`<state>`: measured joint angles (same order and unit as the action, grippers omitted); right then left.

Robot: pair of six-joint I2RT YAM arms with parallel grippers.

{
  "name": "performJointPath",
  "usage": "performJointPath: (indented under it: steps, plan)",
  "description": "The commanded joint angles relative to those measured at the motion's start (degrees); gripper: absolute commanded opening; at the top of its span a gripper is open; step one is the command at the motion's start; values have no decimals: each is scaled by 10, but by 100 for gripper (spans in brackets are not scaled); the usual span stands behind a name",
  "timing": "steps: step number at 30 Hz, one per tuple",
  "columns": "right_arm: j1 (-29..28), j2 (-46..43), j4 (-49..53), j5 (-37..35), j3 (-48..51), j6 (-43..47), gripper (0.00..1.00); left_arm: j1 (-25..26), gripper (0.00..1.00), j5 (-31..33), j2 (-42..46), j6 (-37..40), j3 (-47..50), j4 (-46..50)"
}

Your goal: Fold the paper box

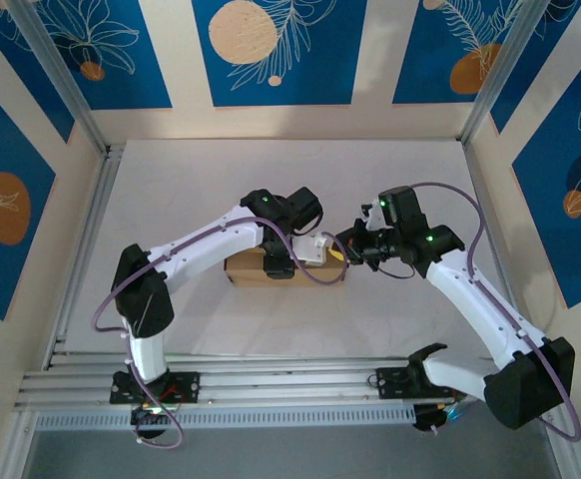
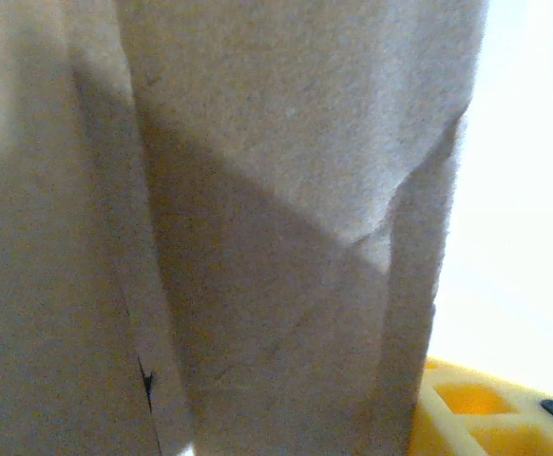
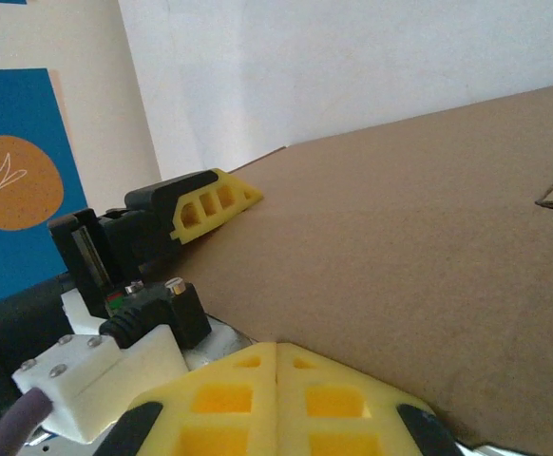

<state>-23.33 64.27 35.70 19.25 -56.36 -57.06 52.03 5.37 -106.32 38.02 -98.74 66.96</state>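
The paper box (image 1: 256,270) is plain brown cardboard lying mid-table, partly under the left arm. My left gripper (image 1: 292,261) sits over its middle. In the left wrist view the cardboard (image 2: 257,237) fills the frame at very close range, with one yellow finger (image 2: 467,408) beside its right edge; the other finger is hidden. From the right wrist, a brown panel (image 3: 419,247) slopes across, and a left-gripper finger (image 3: 215,201) rests on its far edge. My right gripper (image 3: 276,350) is shut on the panel's lower edge, most likely pinching the cardboard; from above it (image 1: 344,251) sits at the box's right end.
The white table (image 1: 271,180) stretches behind and around the box. Metal frame rails (image 1: 81,269) run along the left side and the near edge. Patterned blue and cream walls (image 1: 271,50) close the workspace at the back and sides.
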Motion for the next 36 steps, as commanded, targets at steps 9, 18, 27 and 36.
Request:
performJointPath:
  steps: [9,18,27,36]
  plan:
    - [-4,4,63,-15,-7,19,0,3,51,-37,-21,-11,3,4]
    - [45,13,18,-25,-59,-65,0,3,51,-39,-17,-13,8,4]
    - [-11,39,45,-109,-68,-109,0,3,51,-39,-21,-16,5,2]
    - [-38,36,96,-145,-18,-98,0,2,51,-38,-20,-18,2,0]
